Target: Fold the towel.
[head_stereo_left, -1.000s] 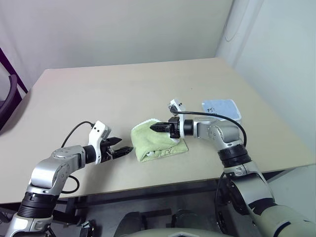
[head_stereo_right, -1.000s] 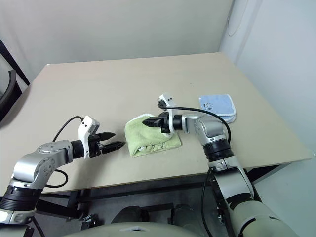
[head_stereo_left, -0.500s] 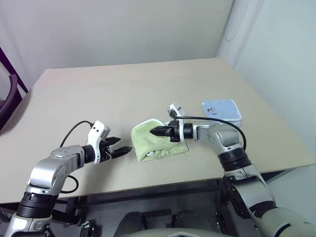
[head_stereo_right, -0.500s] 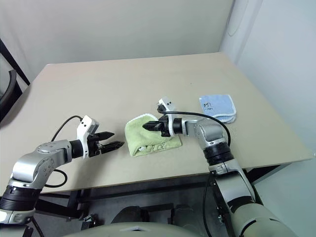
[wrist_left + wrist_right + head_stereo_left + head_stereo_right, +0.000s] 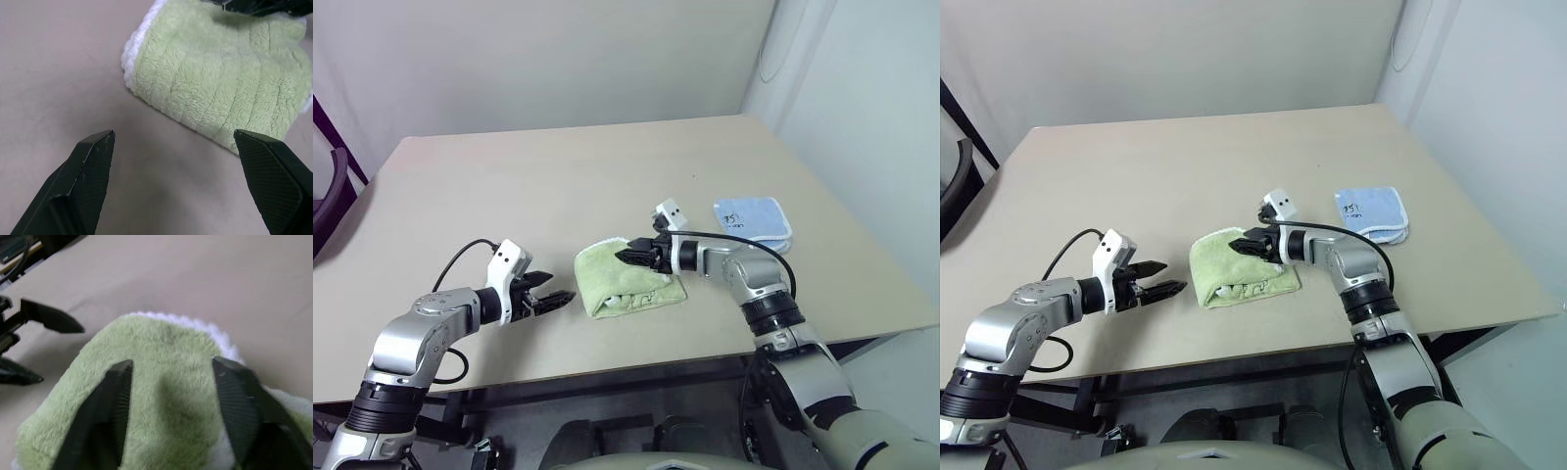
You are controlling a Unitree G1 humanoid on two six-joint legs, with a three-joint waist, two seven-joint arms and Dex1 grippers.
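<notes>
- Towel (image 5: 626,284) is seen folded into a thick bundle, mid table (image 5: 558,176), between both arms.
- R gripper (image 5: 628,256) is held over towel's top, fingers apart (gap w/ green pile between them is given by R wrist view).
- L gripper (image 5: 558,299) is held spread wide, just beside towel, nothing in it.
- Blue cloth (image 5: 1371,213) is caught by head views, near the table's right edge.

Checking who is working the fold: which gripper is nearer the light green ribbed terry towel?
Right. The right gripper sits over the light green terry towel, fingers spread above its top. The left gripper hovers open beside the towel's left edge, apart from it.
</notes>
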